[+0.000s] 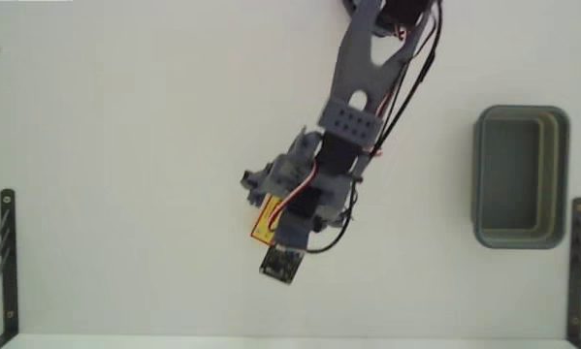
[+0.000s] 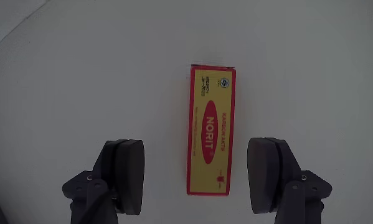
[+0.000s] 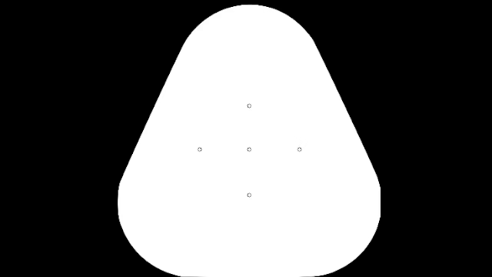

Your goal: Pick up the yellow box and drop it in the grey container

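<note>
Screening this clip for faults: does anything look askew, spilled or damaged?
Nothing stands out. The yellow box lies flat and intact between the open gripper's fingers, untouched. The grey container sits upright and empty, at the right in the fixed view.

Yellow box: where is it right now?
In the wrist view the yellow box lies flat on the table, centred between the open jaws, untouched; the grey container sits far right in the fixed view.

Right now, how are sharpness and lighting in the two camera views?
Fixed view: soft and bright, white table nearly washed out, yellow box mostly hidden under the arm. Wrist view: sharp, box print legible, even light, faint shadows, gripper open.
</note>
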You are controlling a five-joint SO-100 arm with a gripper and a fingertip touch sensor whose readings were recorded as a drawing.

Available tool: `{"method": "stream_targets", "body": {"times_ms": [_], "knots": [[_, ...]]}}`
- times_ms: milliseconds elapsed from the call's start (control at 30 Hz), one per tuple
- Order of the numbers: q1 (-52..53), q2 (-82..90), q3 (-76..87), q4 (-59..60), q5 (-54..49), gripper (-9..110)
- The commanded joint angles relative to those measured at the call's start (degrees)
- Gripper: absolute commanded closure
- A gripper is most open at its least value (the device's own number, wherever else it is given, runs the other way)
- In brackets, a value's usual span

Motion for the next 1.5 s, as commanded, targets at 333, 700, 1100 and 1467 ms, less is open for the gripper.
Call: {"method": "stream_targets", "body": {"times_ms": [333, 700, 1100, 1467], "knots": [[0.7, -1.8, -6.5, -0.8, 0.3, -9], [1.3, -1.8, -6.5, -0.8, 0.3, -9], [1.5, -1.8, -6.5, -0.8, 0.3, -9], [2.5, -1.8, -6.5, -0.8, 0.3, -9]]}}
